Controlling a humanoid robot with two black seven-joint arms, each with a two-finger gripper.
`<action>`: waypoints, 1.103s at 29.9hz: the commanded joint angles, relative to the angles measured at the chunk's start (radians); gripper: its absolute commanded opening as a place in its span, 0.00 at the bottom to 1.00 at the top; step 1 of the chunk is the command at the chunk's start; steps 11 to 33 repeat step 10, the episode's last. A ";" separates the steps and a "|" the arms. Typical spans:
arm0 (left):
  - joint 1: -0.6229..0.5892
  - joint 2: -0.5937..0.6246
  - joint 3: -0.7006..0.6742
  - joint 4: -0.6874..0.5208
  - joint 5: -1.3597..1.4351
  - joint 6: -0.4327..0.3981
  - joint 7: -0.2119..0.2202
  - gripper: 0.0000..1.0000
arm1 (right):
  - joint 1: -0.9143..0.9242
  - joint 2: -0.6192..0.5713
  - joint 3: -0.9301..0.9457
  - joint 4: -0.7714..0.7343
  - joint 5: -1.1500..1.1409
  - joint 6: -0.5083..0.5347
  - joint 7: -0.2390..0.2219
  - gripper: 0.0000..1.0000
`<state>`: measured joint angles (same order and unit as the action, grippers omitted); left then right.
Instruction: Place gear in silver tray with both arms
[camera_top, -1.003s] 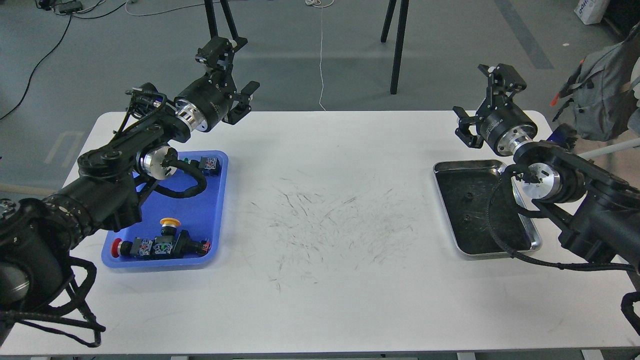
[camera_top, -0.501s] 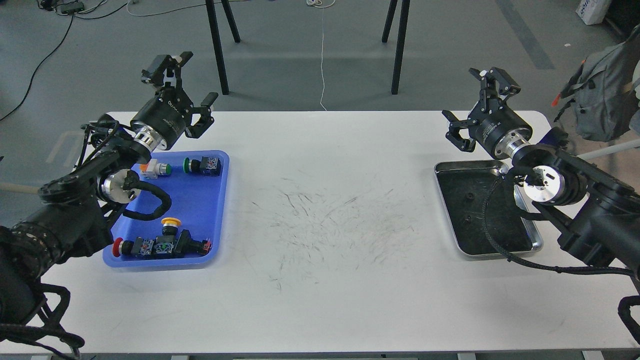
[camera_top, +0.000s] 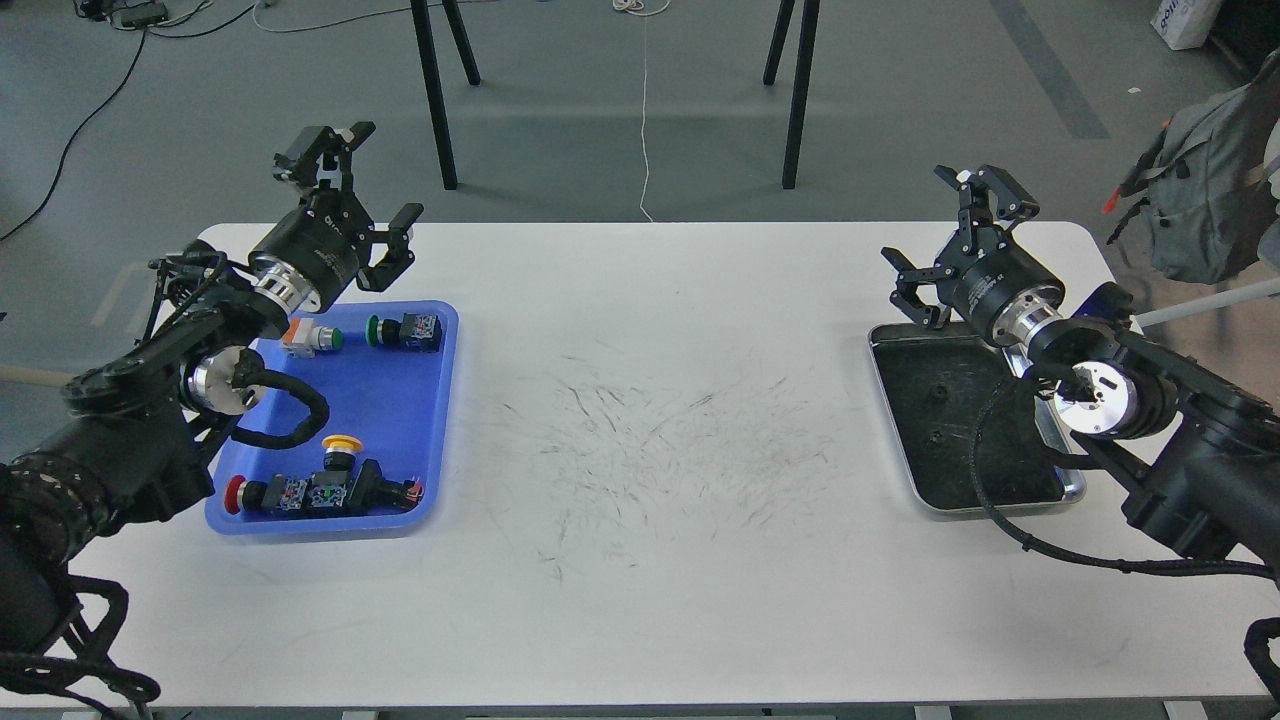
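The silver tray (camera_top: 935, 440) lies at the table's right side, its dark scratched floor bare. My right gripper (camera_top: 945, 238) hangs open and empty high above the tray's far edge. My left gripper (camera_top: 358, 195) is open and empty above the table's far left edge, just behind the blue plastic tray (camera_top: 400, 400). The gear lies in that blue tray: a green-capped switch (camera_top: 405, 330), an orange and white one (camera_top: 308, 338), a yellow-capped one (camera_top: 340, 450) and a red-capped row (camera_top: 315, 494). My left forearm covers the blue tray's left part.
A grey backpack (camera_top: 1200, 210) hangs beyond the table's right corner. Black stand legs (camera_top: 795, 95) rise behind the far edge. The table's middle (camera_top: 650, 430) is scuffed with dark marks. My right arm's cable (camera_top: 985, 480) loops over the silver tray.
My left arm has swung left and lowered toward the blue tray's far left corner, uncovering the two far switches. My right gripper has lowered slightly toward the silver tray's far edge.
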<state>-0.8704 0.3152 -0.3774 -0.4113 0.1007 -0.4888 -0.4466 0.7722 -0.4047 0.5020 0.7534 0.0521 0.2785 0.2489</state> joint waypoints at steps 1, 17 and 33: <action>0.001 -0.001 -0.006 0.032 -0.003 0.000 0.000 1.00 | -0.001 -0.003 0.004 0.001 -0.001 0.010 0.006 1.00; 0.007 -0.002 -0.009 0.055 -0.004 0.000 -0.001 1.00 | 0.001 -0.005 0.000 -0.003 -0.012 0.016 0.007 0.99; 0.007 -0.002 -0.009 0.055 -0.004 0.000 -0.001 1.00 | 0.001 -0.005 0.000 -0.003 -0.012 0.016 0.007 0.99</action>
